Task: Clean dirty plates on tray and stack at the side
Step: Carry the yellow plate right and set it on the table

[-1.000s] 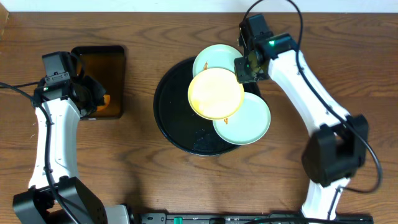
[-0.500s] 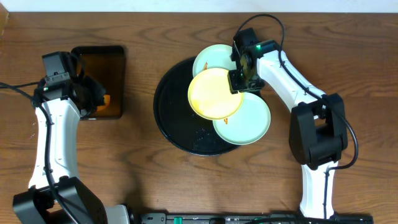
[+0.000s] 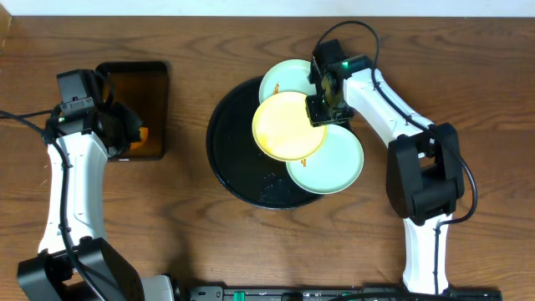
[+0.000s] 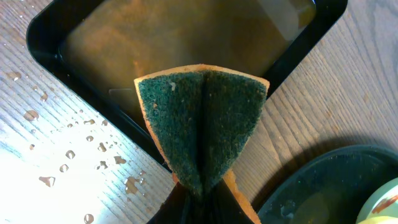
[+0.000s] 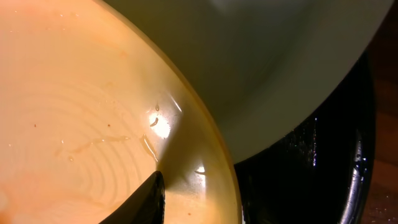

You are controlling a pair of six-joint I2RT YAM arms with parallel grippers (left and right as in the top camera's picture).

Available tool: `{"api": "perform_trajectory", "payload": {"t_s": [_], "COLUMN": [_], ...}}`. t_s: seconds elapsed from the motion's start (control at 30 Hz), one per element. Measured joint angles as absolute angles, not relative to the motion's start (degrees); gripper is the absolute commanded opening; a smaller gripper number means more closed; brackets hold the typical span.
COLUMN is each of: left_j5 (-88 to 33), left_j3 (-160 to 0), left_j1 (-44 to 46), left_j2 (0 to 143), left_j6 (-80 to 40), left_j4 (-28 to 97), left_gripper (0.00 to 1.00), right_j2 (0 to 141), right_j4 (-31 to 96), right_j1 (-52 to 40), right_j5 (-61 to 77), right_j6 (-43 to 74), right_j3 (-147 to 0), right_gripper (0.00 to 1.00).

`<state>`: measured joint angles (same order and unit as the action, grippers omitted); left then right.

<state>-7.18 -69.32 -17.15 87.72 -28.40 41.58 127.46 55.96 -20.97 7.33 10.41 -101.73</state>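
Observation:
Three plates overlap on the round black tray [image 3: 238, 163]: a pale yellow plate [image 3: 288, 125] on top, one mint plate [image 3: 284, 77] behind it and another mint plate [image 3: 334, 163] in front. My right gripper [image 3: 321, 109] straddles the yellow plate's right rim [image 5: 227, 168]. One dark finger [image 5: 148, 200] lies on the plate's inner face. The other finger is hidden, so the grip is unclear. A faint orange smear [image 5: 93, 146] shows on the yellow plate. My left gripper [image 4: 202, 202] is shut on a folded green-and-orange sponge [image 4: 202, 124], held over the rectangular tray's near edge.
A rectangular black tray [image 3: 162, 100] holding brownish liquid sits at the left, by my left arm. Water drops [image 4: 68, 152] dot the wood beside it. The round tray's wet floor [image 3: 267, 180] shows in front of the plates. The right arm's base [image 3: 435, 209] stands at the right.
My right gripper has come down and to the left onto the yellow plate's right rim, and its elbow swung inward. The left arm and sponge have not moved.

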Motion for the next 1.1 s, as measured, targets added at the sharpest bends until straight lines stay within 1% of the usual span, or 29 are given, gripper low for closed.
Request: {"api": "perform_trajectory", "payload": {"t_s": [0.03, 0.1, 0.17, 0.2, 0.23, 0.67, 0.83, 0.93, 1.1], "left_j5": [-7.18, -7.18, -7.18, -7.18, -7.18, -7.18, -7.18, -7.18, -7.18], "left_j3": [-69.32, -69.32, -69.32, -69.32, -69.32, -69.32, -69.32, -69.32, -69.32], "left_j1": [-17.15, -17.15, -17.15, -17.15, -17.15, -17.15, -17.15, -17.15, -17.15], "left_j2": [87.72, 87.72, 87.72, 87.72, 87.72, 87.72, 87.72, 87.72, 87.72], "left_j6": [-28.4, -28.4, -28.4, -28.4, -28.38, -28.4, -28.4, -28.38, -28.4], "left_j4": [41.58, 41.58, 41.58, 41.58, 41.58, 41.58, 41.58, 41.58, 41.58], "left_gripper": [0.09, 0.09, 0.09, 0.09, 0.09, 0.09, 0.09, 0.09, 0.09], "right_j2": [127.46, 127.46, 127.46, 127.46, 127.46, 127.07, 123.0, 119.28, 115.5], "right_j4": [55.99, 56.05, 56.03, 55.92, 55.81, 54.61, 54.61, 54.81, 55.09], "right_j1": [-20.97, -20.97, -20.97, -20.97, -20.97, -20.97, -20.58, -18.79, -12.51], "right_j5": [7.35, 7.53, 7.57, 7.57, 7.57, 9.17, 10.63, 11.42, 13.06], "right_j6": [10.41, 10.41, 10.22, 9.96, 9.98, 10.24, 10.31, 10.81, 11.66], "right_j3": [-101.73, -101.73, -101.73, -101.73, -101.73, -102.8, -103.13, -103.39, -104.66], "right_gripper": [0.37, 0.29, 0.15, 0.04, 0.02, 0.02, 0.01, 0.01, 0.01]}}
